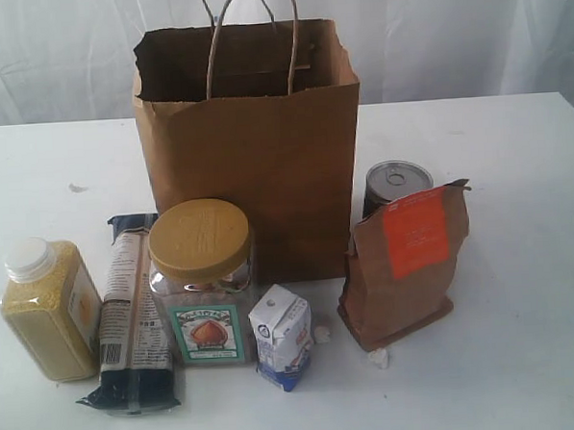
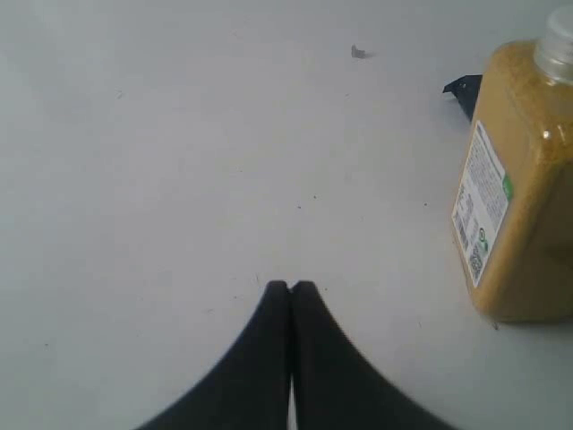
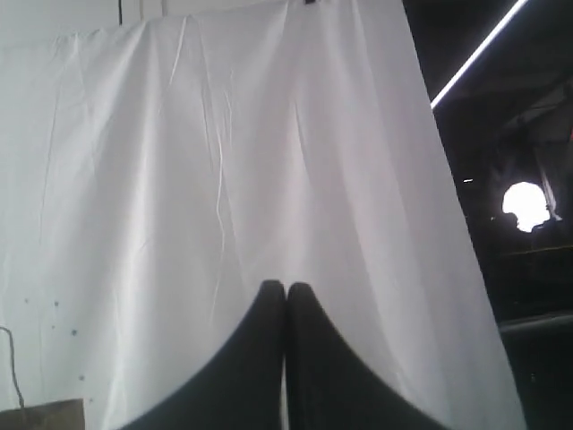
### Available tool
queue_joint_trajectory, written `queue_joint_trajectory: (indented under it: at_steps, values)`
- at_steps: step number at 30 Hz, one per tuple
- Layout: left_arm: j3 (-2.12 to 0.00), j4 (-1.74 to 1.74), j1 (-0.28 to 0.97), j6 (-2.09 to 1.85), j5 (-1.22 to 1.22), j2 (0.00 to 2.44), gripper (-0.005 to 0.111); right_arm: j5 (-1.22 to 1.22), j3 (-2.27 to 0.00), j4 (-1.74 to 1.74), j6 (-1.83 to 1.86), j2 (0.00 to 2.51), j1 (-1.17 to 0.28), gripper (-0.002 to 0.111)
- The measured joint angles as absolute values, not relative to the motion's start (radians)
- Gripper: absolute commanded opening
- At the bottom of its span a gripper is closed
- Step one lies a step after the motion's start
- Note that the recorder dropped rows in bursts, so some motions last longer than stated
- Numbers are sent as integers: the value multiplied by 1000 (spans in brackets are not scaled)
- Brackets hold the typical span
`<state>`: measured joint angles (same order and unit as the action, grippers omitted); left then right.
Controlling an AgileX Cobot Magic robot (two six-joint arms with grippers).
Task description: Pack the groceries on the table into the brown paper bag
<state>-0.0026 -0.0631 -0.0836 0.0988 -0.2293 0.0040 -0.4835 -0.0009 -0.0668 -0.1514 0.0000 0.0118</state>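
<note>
Near table (image 1: 525, 357) front edge: yellow-grain jar (image 1: 49, 309), long packet (image 1: 133, 305), nut jar (image 1: 202, 282), carton (image 1: 282, 336), pouch (image 1: 405, 267); tin can (image 1: 398, 180) behind pouch. Brown paper bag (image 1: 255, 159) upright mid-table, behind nut jar. Left gripper (image 2: 289, 285) together, empty; right gripper (image 3: 286, 287) together, empty.

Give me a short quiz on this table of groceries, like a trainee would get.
1. True or false: the bag stands upright with its mouth open.
2. In the exterior view, what partly hides the can? A) pouch B) carton C) grain jar
3. Fill in: the left gripper and the right gripper are both ____, holding nothing.

Key: 1 true; 2 A; 3 shut.
</note>
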Motion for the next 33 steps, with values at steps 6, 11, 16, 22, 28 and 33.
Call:
queue_joint_trajectory:
  at_steps: [6,11,16,22,28,33]
  values:
    - [-3,-63,-84,99,-229,4,0,-507,-1,-91,-311,0,12,0]
    - [-3,-63,-84,99,-229,4,0,-611,-1,-113,-410,0,12,0]
    - [-3,-63,-84,99,-229,4,0,-628,-15,-136,-611,0,12,0]
    - [-3,-63,-84,99,-229,4,0,-346,-127,52,-649,0,12,0]
    - [-3,-63,-84,99,-229,4,0,114,-202,366,-632,0,12,0]
    - [-3,-63,-84,99,-229,4,0,312,-204,422,-616,8,12,0]
